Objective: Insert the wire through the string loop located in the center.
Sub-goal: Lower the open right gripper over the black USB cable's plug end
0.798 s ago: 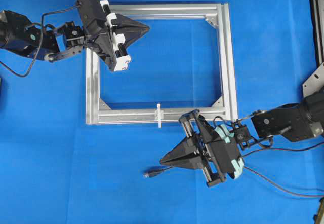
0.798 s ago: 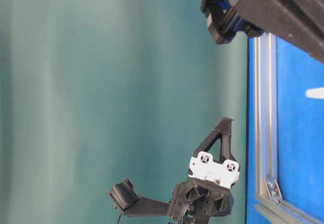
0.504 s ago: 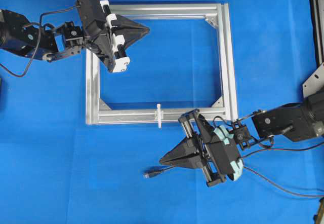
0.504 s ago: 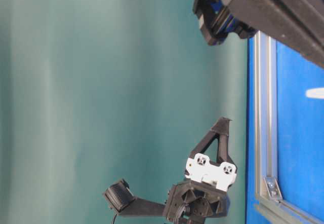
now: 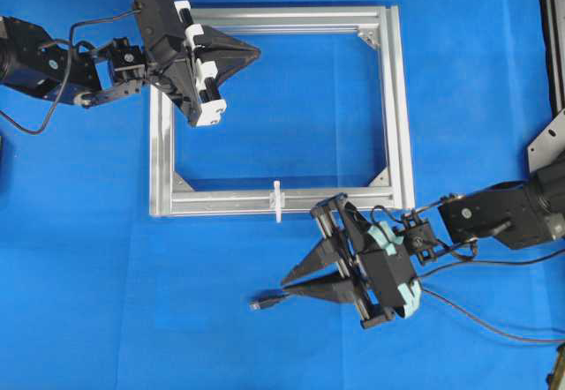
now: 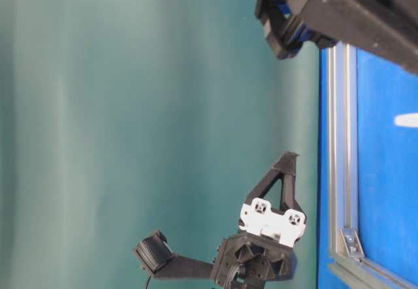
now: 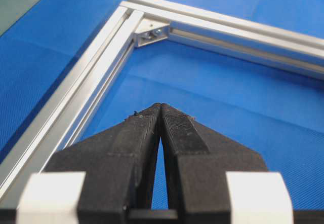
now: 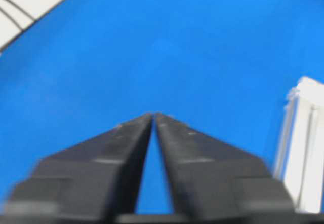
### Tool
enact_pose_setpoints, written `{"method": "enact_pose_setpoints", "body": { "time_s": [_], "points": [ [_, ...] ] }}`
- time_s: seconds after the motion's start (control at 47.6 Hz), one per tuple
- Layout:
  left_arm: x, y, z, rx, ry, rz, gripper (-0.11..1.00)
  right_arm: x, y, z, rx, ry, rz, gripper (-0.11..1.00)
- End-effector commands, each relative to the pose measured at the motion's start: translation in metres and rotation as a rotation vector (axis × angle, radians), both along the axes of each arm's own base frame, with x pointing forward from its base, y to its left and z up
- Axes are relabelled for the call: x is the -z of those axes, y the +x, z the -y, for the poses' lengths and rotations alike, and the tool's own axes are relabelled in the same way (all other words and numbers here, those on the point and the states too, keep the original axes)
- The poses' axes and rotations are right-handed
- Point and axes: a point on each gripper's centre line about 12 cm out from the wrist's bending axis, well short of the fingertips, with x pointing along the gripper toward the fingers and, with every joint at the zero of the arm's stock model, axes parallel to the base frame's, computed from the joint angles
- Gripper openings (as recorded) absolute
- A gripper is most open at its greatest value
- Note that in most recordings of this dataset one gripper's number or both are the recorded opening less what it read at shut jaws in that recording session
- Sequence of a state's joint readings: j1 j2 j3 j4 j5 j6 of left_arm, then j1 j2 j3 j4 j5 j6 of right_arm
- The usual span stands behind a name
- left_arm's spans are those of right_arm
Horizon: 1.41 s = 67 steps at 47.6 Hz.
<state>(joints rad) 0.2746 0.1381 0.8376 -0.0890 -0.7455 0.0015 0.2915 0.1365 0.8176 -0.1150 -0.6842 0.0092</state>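
So the right gripper (image 5: 287, 284) just cracked its jaws apart a bit; half a second ago the tips were pinched together. They're empty, so my guess is it's getting ready to grab. The thin black wire with the small plug (image 5: 257, 303) lies on the blue table cover, just below-left of those tips, below the silver frame's bottom bar, where the tiny white string loop (image 5: 277, 200) sits. The left gripper (image 5: 256, 51) is clenched on nothing near the frame's top-left corner.

overhead top-down, sideways table-level, wrist close-ups
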Motion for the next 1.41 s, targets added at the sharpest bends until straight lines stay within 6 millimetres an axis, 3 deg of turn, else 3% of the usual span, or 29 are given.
{"method": "enact_pose_setpoints", "body": {
  "time_s": [0.0, 0.168, 0.231, 0.336, 0.651, 1.134, 1.387],
  "points": [
    [-0.013, 0.002, 0.000, 0.003, 0.014, 0.036, 0.00, -0.015, 0.002, -0.006, -0.015, 0.010, 0.039, 0.25],
    [-0.013, 0.001, -0.001, 0.002, 0.015, 0.034, 0.00, -0.012, 0.001, -0.009, -0.021, 0.002, 0.017, 0.76],
    [-0.013, 0.001, -0.001, 0.000, 0.015, 0.034, 0.00, -0.012, 0.001, -0.009, -0.019, 0.001, 0.013, 0.88],
    [-0.013, 0.001, -0.001, 0.000, 0.015, 0.034, 0.00, -0.012, 0.001, -0.009, -0.020, -0.001, 0.012, 0.81],
    [-0.013, 0.001, -0.001, 0.000, 0.015, 0.034, 0.00, -0.006, 0.003, -0.008, -0.011, -0.007, -0.025, 0.84],
    [-0.012, 0.001, -0.001, 0.001, 0.013, 0.025, 0.00, 0.046, 0.011, -0.010, 0.036, 0.000, -0.237, 0.84],
    [-0.012, 0.001, -0.001, 0.001, 0.013, 0.025, 0.00, 0.053, 0.009, -0.009, 0.042, 0.000, -0.263, 0.80]
  ]
}}
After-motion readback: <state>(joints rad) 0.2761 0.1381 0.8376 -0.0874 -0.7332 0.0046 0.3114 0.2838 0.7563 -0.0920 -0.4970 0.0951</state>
